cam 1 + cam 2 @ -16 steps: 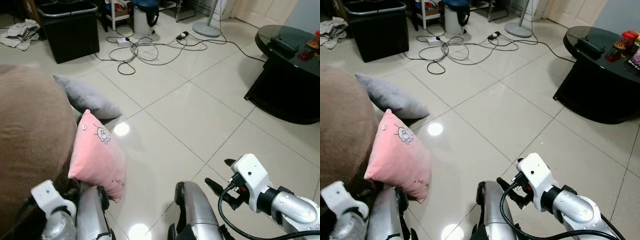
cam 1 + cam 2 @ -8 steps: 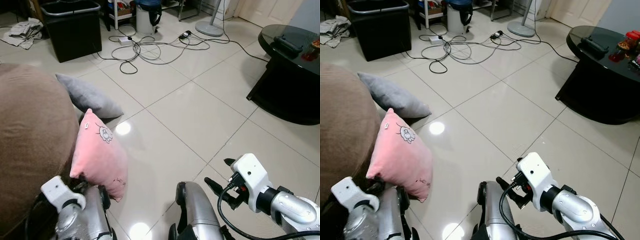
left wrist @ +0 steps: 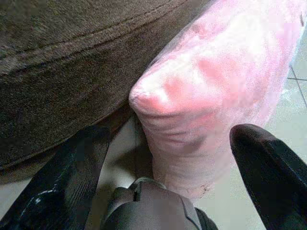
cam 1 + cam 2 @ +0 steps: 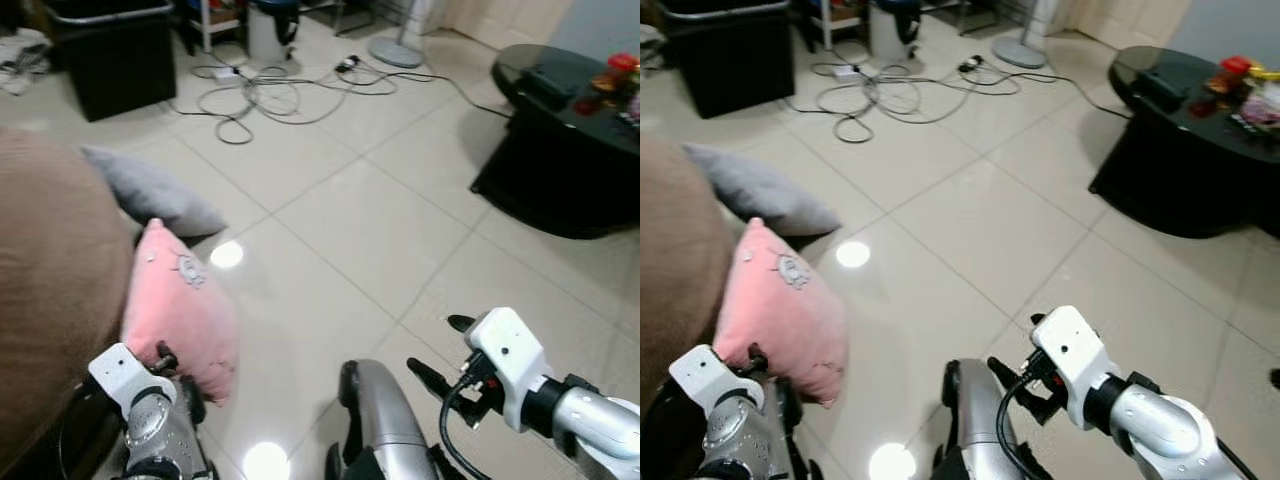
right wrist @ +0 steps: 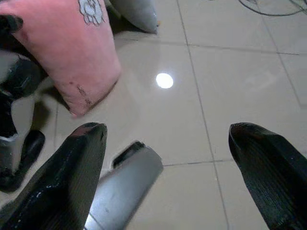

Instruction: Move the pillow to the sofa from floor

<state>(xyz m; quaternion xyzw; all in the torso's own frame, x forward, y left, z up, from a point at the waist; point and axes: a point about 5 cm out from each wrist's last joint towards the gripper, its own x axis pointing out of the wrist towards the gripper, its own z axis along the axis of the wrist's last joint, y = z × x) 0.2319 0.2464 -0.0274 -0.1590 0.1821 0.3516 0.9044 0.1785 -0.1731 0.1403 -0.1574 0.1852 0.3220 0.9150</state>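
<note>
Pillow (image 4: 180, 305), pink, stands on edge on the tiled floor (image 4: 350, 230) against the brown sofa (image 4: 50, 290), one of two pillows with a grey pillow (image 4: 150, 190) just behind it; the left arm is bent low at its near corner, the right arm held out over bare tile with the right gripper (image 4: 440, 355) spread. Left wrist view: left gripper (image 3: 177, 163) spread wide, its two black fingers (image 3: 72, 167) either side of the pillow's corner, not touching. Right wrist view: both fingers (image 5: 72, 167) apart above the floor, one pink and one grey pillow beyond.
</note>
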